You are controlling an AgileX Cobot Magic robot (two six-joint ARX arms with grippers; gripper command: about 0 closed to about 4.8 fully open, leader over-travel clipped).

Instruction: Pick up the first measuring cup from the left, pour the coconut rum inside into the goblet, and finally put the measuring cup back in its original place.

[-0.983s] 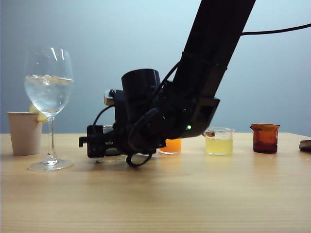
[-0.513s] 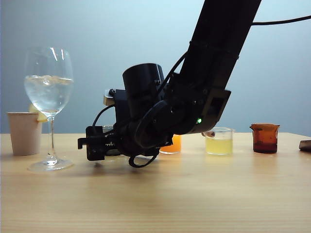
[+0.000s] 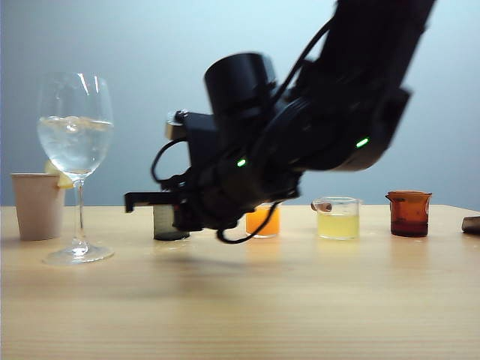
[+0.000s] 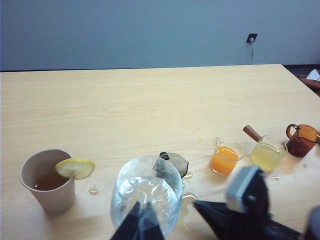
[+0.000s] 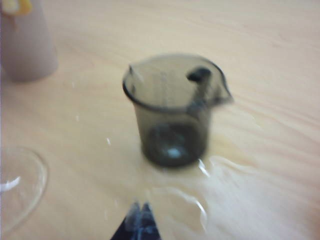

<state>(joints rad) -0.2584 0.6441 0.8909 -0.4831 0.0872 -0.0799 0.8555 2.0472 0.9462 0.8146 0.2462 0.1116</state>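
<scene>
The first measuring cup (image 3: 169, 223), dark smoky grey, stands upright on the table (image 3: 240, 300) with nothing gripping it. It looks empty in the right wrist view (image 5: 172, 112). Just in front of it hovers my right gripper (image 3: 135, 200), shut with nothing between its fingers (image 5: 140, 220). The goblet (image 3: 75, 142) stands left of the cup, holding clear coconut rum (image 3: 75, 146). My left gripper (image 4: 141, 225) is shut, hanging over the goblet (image 4: 146, 192). The dark cup (image 4: 172, 164) sits just beyond the goblet there.
A beige paper cup (image 3: 37, 205) with a lemon slice (image 4: 75, 168) stands at far left. An orange cup (image 3: 264, 221), a pale yellow cup (image 3: 337, 219) and an amber cup (image 3: 409, 214) line up rightward. Clear spills (image 5: 200, 190) wet the table around the dark cup.
My right arm has risen off the table and its gripper has shut. The dark cup, earlier hidden behind the gripper, now stands free beyond it.
</scene>
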